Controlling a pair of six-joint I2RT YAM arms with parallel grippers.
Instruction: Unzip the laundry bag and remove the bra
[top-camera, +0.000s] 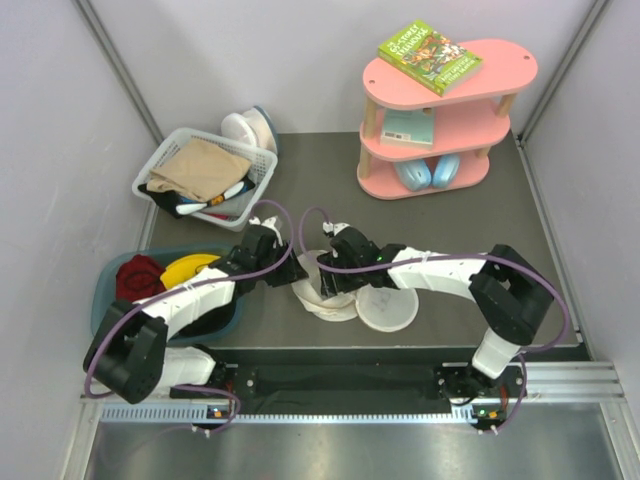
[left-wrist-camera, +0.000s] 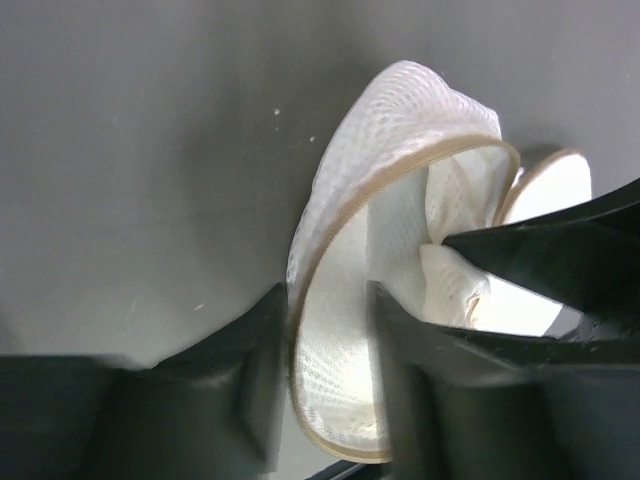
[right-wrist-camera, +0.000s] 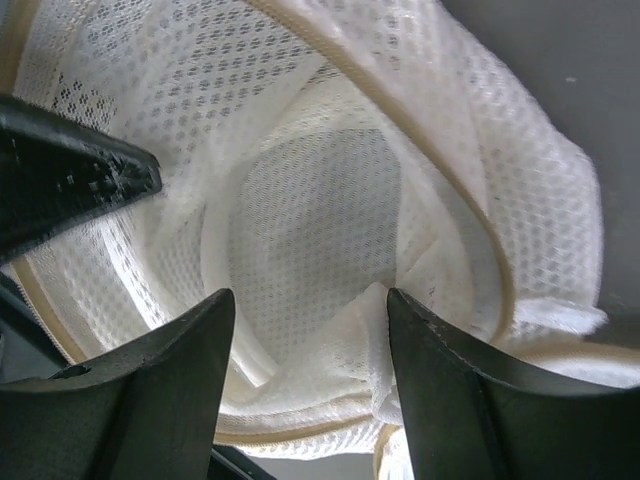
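The laundry bag (top-camera: 335, 300) is a cream-white mesh pouch with a tan zipper rim, lying open at the table's middle. One round half (top-camera: 388, 308) is spread flat to the right. My left gripper (top-camera: 298, 272) is closing on the other half's rim (left-wrist-camera: 330, 230), which stands between its fingers (left-wrist-camera: 262, 350). My right gripper (top-camera: 328, 262) is open, with its fingers (right-wrist-camera: 430, 350) reaching into the bag's opening (right-wrist-camera: 480, 150) either side of a fold of finer white fabric (right-wrist-camera: 340, 380). I cannot tell if that fold is the bra. The right gripper's fingers (left-wrist-camera: 540, 250) also show in the left wrist view.
A white slatted basket (top-camera: 205, 175) with tan cloth stands at the back left, with a white round thing (top-camera: 250, 128) behind it. A blue tub (top-camera: 110, 290) with red and yellow items is at the left. A pink shelf (top-camera: 440, 110) with a book stands at the back right.
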